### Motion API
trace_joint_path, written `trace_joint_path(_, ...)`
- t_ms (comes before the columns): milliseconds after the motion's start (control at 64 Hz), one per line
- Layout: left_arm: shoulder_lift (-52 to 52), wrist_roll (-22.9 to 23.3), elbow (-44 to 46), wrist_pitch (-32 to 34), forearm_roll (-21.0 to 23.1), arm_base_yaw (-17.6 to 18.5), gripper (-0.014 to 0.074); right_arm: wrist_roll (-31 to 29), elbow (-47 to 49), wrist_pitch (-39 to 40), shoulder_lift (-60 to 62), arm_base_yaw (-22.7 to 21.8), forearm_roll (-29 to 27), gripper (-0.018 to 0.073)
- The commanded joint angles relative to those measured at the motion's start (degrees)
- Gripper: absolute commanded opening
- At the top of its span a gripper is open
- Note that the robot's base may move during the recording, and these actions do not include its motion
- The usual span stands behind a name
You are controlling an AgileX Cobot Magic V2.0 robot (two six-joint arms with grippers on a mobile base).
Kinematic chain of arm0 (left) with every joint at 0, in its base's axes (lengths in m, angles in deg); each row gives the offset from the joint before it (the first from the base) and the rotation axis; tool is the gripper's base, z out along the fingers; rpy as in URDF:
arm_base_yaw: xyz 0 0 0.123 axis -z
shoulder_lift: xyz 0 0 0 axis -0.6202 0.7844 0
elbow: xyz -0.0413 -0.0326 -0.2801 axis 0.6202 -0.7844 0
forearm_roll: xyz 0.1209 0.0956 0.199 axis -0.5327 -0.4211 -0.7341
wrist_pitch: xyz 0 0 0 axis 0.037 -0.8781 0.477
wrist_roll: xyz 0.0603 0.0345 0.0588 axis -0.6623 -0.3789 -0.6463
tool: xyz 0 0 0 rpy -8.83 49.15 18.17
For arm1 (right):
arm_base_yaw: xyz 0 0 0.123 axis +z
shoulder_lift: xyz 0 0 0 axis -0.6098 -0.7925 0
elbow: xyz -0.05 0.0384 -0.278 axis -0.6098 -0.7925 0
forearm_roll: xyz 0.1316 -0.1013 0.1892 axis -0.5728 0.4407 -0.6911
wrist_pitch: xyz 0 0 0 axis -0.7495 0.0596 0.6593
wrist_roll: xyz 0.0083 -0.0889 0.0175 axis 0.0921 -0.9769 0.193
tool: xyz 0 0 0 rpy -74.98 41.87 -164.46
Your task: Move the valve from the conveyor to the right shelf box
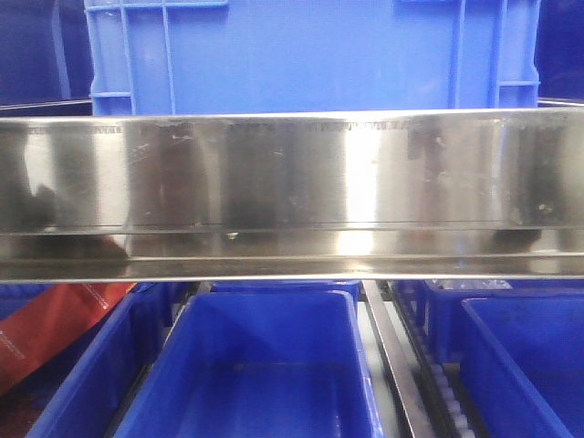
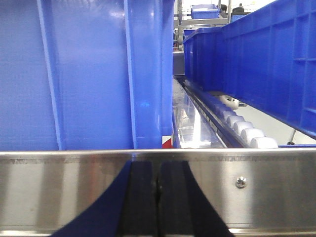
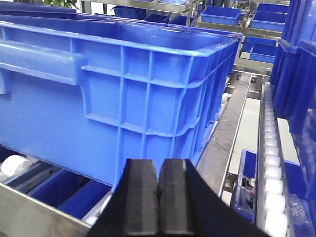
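A: While facing the steel shelf rail [image 1: 292, 192], no valve in any view, conveyor in both wrist views. Step: pre-pick or already dropped, can't tell.

B: Left gripper [image 2: 158, 197] fingers pressed together, empty, at rail. Right gripper [image 3: 158, 197] same, shut on nothing, near blue crate [image 3: 123, 94].

A: Next: probably turn toward conveyor, find valve, spread fingers.

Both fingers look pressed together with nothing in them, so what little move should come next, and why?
Probably back away from the shelf to find the valve. The left gripper and right gripper are shut and empty, facing blue boxes and conveyor rollers; no valve is in view.
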Motion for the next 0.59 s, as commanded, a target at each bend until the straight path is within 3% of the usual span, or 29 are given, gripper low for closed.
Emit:
trace_joint_path(0,-0.36,-0.15,0.09,0.96,0.43,-0.13,-0.0111,-0.45,-0.16,1.45,0.34,-0.1,0.48,-0.0162)
trace_joint_path(578,-0.36,-0.15,0.09,0.96,0.43,-0.13,-0.0111,-0.45,-0.16,1.57,0.34,-0.1,0.48,-0.0162)
